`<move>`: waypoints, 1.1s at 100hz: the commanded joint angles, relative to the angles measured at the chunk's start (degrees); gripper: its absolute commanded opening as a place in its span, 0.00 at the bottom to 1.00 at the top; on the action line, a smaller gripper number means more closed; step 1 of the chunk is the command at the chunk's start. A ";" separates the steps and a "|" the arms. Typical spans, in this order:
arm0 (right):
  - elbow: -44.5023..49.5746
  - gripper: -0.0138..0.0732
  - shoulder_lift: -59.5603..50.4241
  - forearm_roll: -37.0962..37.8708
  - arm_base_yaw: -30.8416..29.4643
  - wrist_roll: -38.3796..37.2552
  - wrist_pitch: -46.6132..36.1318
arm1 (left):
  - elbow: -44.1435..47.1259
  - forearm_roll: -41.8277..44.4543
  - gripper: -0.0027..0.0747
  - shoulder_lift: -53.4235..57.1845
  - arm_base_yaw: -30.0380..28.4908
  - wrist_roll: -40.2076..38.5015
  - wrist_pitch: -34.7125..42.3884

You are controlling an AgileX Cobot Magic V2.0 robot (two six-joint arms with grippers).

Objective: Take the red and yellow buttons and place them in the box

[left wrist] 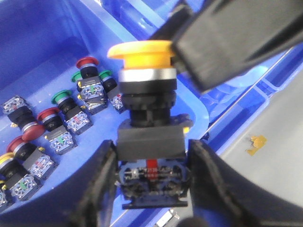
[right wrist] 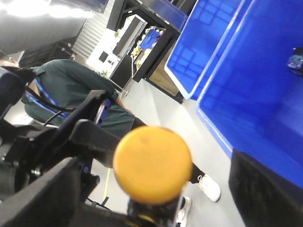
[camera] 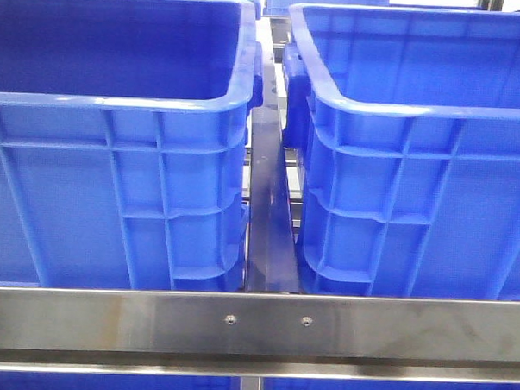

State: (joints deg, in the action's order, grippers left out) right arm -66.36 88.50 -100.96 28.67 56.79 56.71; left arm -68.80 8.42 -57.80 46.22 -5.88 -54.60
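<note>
Two blue crates point(camera: 115, 154) fill the front view. The left gripper point(left wrist: 151, 175) clamps one yellow button point(left wrist: 147, 80); roughly eight buttons point(left wrist: 66, 118) lie at left. The right gripper point(right wrist: 142, 198) seemingly touches its cap, grip unclear.

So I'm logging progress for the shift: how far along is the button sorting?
Nothing visibly placed yet. In hand: the left tool is shut on a yellow button, with the right tool's finger by its cap. Left: red buttons and another yellow one lie among green ones in the blue bin.
</note>
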 commanded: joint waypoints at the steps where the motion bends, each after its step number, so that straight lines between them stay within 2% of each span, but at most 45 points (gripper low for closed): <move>1: -3.22 0.91 -1.24 -4.90 0.27 -0.19 1.62 | -1.82 -0.01 0.01 0.65 0.36 -0.01 3.29; 17: -4.81 0.89 0.31 -4.90 0.83 -0.88 1.83 | -1.82 -0.01 0.01 0.65 0.36 -0.01 3.29; 26: -4.88 0.83 0.38 -4.90 0.98 -1.10 1.77 | -1.82 -0.01 0.01 0.65 0.36 -0.01 3.29; 38: -5.13 0.69 0.38 -4.90 1.10 -1.10 1.90 | -1.82 -0.01 0.01 0.65 0.36 0.09 3.29; 57: -5.20 0.37 0.38 -4.90 1.10 -1.10 2.81 | -1.82 -0.01 0.01 0.65 0.36 0.09 3.29; 64: -5.20 0.28 0.38 -4.90 1.10 -1.10 3.18 | -1.82 -0.01 0.01 0.65 0.36 0.09 3.29; 69: -5.20 0.26 0.38 -4.90 1.10 -1.10 3.32 | -1.82 -0.01 0.01 0.65 0.36 0.09 3.29; 87: -5.20 0.25 0.38 -4.90 1.10 -1.10 3.68 | -1.82 -0.01 0.02 0.65 0.36 0.09 3.29; 96: -5.20 0.25 0.38 -4.90 1.10 -1.10 3.68 | -1.82 -0.01 0.12 0.65 0.36 0.09 3.29; 103: -5.20 0.25 0.38 -4.90 1.10 -1.10 3.68 | -1.82 -0.01 0.26 0.65 0.36 0.09 3.29; 108: -5.20 0.25 0.38 -4.90 1.10 -1.10 3.68 | -1.82 -0.01 0.39 0.65 0.36 0.09 3.29; 109: -5.20 0.25 0.38 -4.90 1.10 -1.10 3.68 | -1.82 -0.01 0.45 0.65 0.36 -0.02 3.29; 110: -5.20 0.25 0.38 -4.90 1.10 -1.10 3.68 | -1.82 -0.01 0.45 0.65 0.36 -0.03 3.29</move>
State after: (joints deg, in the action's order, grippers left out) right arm -69.57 91.29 -101.18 29.76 55.53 57.19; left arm -68.80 8.29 -57.80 46.22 -5.62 -55.01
